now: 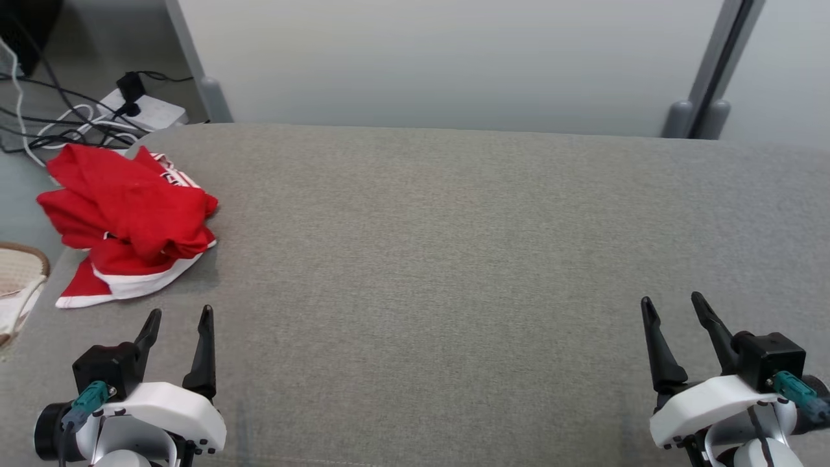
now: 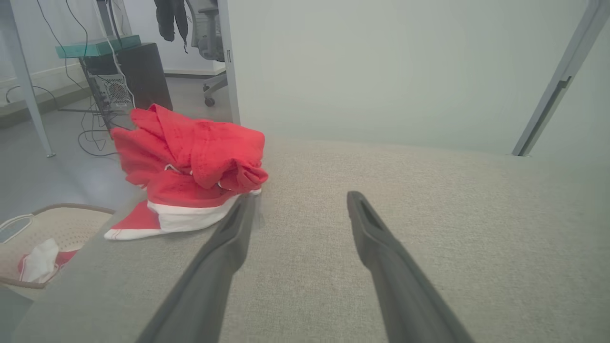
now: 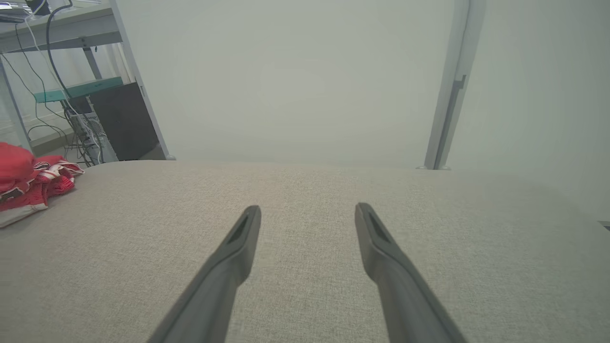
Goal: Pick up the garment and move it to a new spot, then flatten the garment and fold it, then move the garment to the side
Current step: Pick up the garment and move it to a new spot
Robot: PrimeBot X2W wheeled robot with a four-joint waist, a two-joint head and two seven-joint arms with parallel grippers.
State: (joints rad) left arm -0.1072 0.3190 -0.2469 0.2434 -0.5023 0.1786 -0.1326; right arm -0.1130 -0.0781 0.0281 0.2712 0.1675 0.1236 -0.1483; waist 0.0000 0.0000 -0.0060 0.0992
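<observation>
Garment point(image 1: 130, 214): red with white trim, lying in a crumpled heap at the far left corner of the grey padded table point(image 1: 454, 259), its white-edged hem reaching the table's left edge. Left gripper point(image 1: 181, 311): at near left, just on the near side of the heap, jaws spread wide with nothing between them. In the left wrist view one fingertip lines up with the heap's near edge; cannot tell whether it touches. Right gripper point(image 1: 671, 298): at near right, well apart from the garment, jaws equally wide and empty. A basket point(image 1: 19, 272) sits off the table's left edge, below the heap. Progress, as judged: task looks to be at its very start. The garment is bunched, ungrasped and not laid out, so no step reads as done. Left to do: grasp and lift the heap, carry it to open table toward the middle, spread it flat, fold it, then shift the folded piece aside. The left arm seems better placed for the first grasp.
</observation>
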